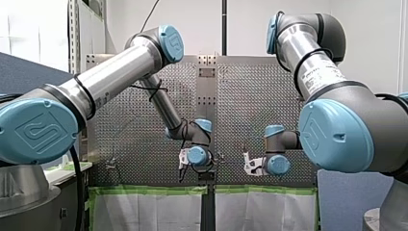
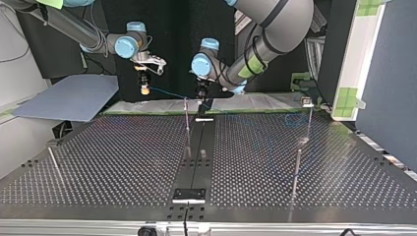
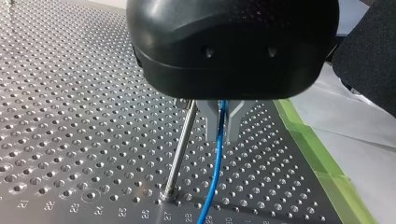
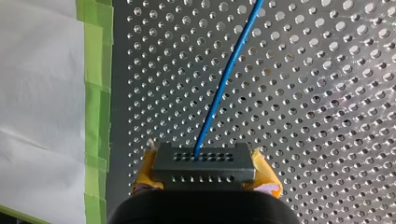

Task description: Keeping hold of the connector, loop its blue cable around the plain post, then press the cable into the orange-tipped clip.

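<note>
A dark grey connector (image 4: 203, 163) sits between the yellow pads (image 4: 268, 179) of my right gripper (image 4: 205, 179), which is shut on it. Its blue cable (image 4: 224, 79) leaves the connector and runs out over the perforated plate. In the top view the cable (image 2: 169, 93) stretches from my right gripper (image 2: 144, 88) across to my left gripper (image 2: 202, 98). My left gripper (image 3: 223, 133) has its metal fingers closed on the cable (image 3: 212, 177) well out from the plate. The plain post (image 3: 180, 149) stands right beside those fingers, and the cable passes close to its free end.
A thin stem with a small clip head (image 2: 307, 102) stands at the top view's back right, with another post (image 2: 296, 169) in front of it. A slanted rod (image 2: 54, 162) is at that view's left. Green tape (image 4: 95, 93) and white paper edge the plate.
</note>
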`<state>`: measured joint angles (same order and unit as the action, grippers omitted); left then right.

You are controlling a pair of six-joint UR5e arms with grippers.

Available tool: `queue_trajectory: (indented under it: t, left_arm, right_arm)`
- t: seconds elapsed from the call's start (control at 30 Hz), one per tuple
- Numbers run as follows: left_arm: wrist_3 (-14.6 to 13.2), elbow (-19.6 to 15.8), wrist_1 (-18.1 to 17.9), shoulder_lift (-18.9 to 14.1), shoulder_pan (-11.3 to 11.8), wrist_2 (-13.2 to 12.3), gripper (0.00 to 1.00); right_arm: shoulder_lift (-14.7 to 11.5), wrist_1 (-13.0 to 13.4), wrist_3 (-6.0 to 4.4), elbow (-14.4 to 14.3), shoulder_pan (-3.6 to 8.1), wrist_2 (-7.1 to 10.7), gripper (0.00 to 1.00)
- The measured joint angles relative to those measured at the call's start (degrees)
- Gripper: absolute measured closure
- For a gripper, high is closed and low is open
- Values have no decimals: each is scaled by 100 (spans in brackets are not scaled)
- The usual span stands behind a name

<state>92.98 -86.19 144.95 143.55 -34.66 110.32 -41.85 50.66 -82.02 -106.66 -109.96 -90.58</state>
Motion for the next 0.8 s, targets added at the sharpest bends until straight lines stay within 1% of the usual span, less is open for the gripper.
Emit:
queue_trajectory:
  t: [0.07, 0.1, 0.27, 0.33, 0.37, 0.4, 0.43, 0.47, 0.5, 0.53, 0.57, 0.6, 0.63, 0.8]
  left_arm:
    - [0, 0, 0, 0, 0, 0, 85]
    - [0, 0, 0, 0, 0, 0, 82]
    - [0, 0, 0, 0, 0, 0, 82]
    - [0, 0, 0, 0, 0, 0, 69]
    - [0, 0, 0, 0, 0, 0, 69]
    - [0, 0, 0, 0, 0, 0, 62]
    - [0, 0, 0, 0, 0, 0, 49]
    - [0, 0, 0, 0, 0, 0, 49]
    - [0, 0, 0, 0, 0, 0, 39]
    - [0, 0, 0, 0, 0, 0, 24]
    - [0, 0, 0, 0, 0, 0, 24]
    - [0, 0, 0, 0, 0, 0, 9]
    - [0, 0, 0, 0, 0, 0, 0]
    - [0, 0, 0, 0, 0, 0, 0]
  right_arm:
    - [-1, -6, 1, 0, -1, 0, 100]
    - [0, -13, 1, 0, -4, 0, 100]
    - [0, -46, 19, 0, -13, 0, 100]
    - [0, -61, 28, 0, -18, 0, 100]
    - [0, -65, 31, 0, -20, 0, 100]
    - [0, -68, 33, 0, -23, 0, 100]
    - [0, -69, 34, 1, -24, 0, 100]
    - [0, -71, 35, 1, -24, 0, 100]
    - [0, -71, 36, 2, -25, 0, 100]
    - [0, -72, 36, 3, -25, 0, 100]
    - [0, -72, 36, 3, -26, 0, 100]
    - [0, -70, 40, 3, -25, 0, 100]
    - [0, -69, 43, 3, -26, 0, 100]
    - [0, -65, 52, 1, -26, 0, 100]
